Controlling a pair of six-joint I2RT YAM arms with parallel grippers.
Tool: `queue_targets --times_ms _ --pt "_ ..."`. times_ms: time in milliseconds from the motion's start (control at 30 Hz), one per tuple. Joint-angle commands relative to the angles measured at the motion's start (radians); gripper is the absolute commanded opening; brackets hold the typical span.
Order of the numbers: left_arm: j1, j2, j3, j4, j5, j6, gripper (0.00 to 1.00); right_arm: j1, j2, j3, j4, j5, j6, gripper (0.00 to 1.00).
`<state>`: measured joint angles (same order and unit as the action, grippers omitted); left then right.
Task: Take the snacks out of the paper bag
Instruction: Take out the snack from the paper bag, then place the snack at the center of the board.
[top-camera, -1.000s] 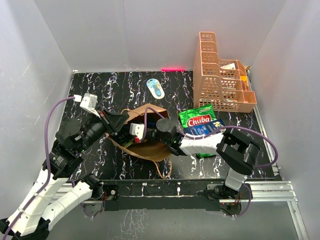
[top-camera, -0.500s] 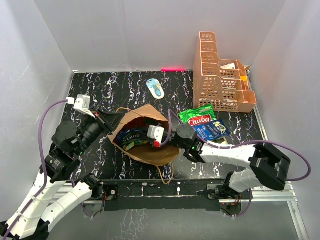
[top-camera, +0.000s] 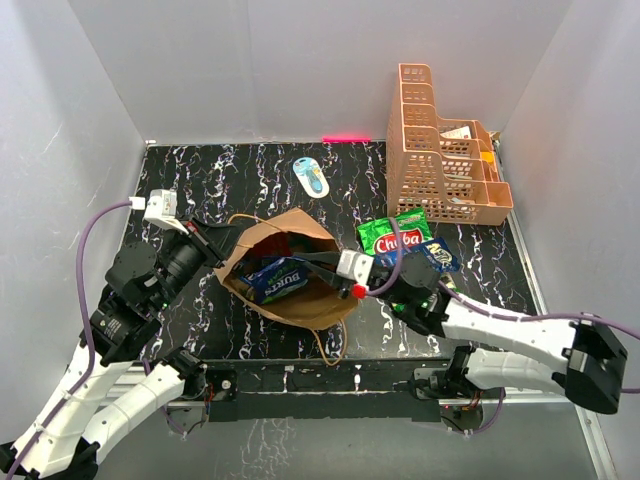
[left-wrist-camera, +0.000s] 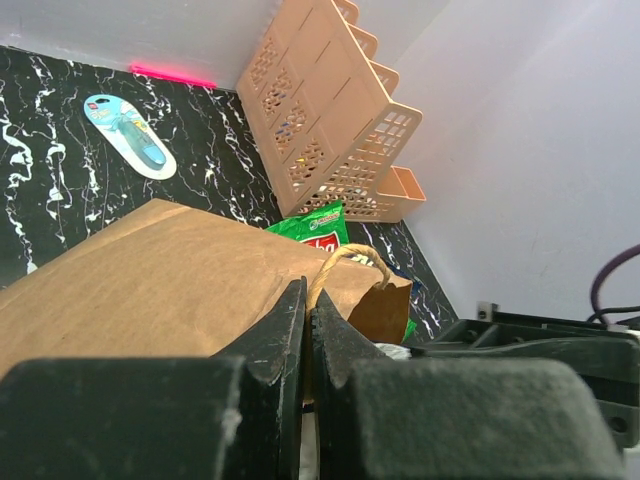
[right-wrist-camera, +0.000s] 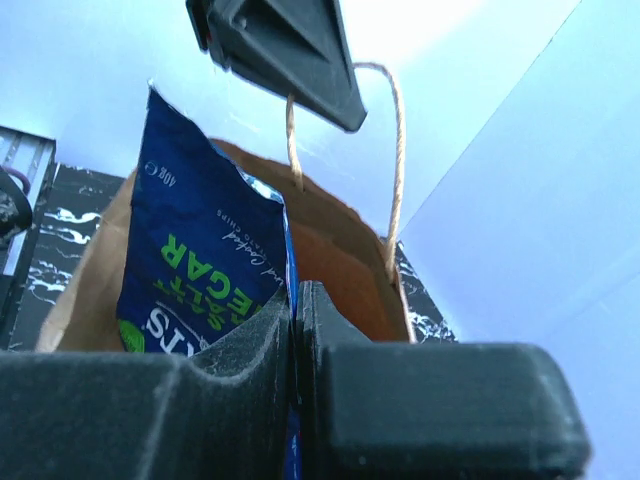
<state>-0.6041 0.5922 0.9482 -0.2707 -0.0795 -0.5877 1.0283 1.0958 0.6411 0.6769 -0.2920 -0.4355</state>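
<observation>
The brown paper bag (top-camera: 300, 305) lies on its side, its mouth open to the front. My left gripper (top-camera: 228, 243) is shut on the bag's twisted handle at the upper rim (left-wrist-camera: 308, 300) and holds the mouth open. My right gripper (top-camera: 318, 268) is shut on the edge of a blue packet (top-camera: 275, 278) that sits in the bag's mouth; the right wrist view shows this packet (right-wrist-camera: 200, 270) pinched at my gripper (right-wrist-camera: 296, 300), with the bag's inside (right-wrist-camera: 345, 255) behind it. A green-and-white Chuba bag (top-camera: 397, 238) and a blue packet (top-camera: 434, 256) lie on the table right of the bag.
An orange lattice basket (top-camera: 440, 150) stands at the back right and shows in the left wrist view (left-wrist-camera: 320, 120). A blue-white oval object (top-camera: 311, 176) lies behind the bag. White walls enclose the black marbled table (top-camera: 200, 170).
My right arm has drawn back to the right, pulling the blue packet from deep in the bag to its mouth. My left gripper has kept its hold on the bag.
</observation>
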Motion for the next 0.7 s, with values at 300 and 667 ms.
queue_targets --times_ms 300,667 --pt "0.001 0.011 0.008 0.011 -0.011 -0.011 0.0 0.006 -0.303 0.155 -0.308 -0.073 0.0 0.08" --pt "0.001 0.003 0.006 -0.006 -0.023 -0.015 0.0 0.006 -0.368 0.392 -0.598 0.367 0.076 0.07"
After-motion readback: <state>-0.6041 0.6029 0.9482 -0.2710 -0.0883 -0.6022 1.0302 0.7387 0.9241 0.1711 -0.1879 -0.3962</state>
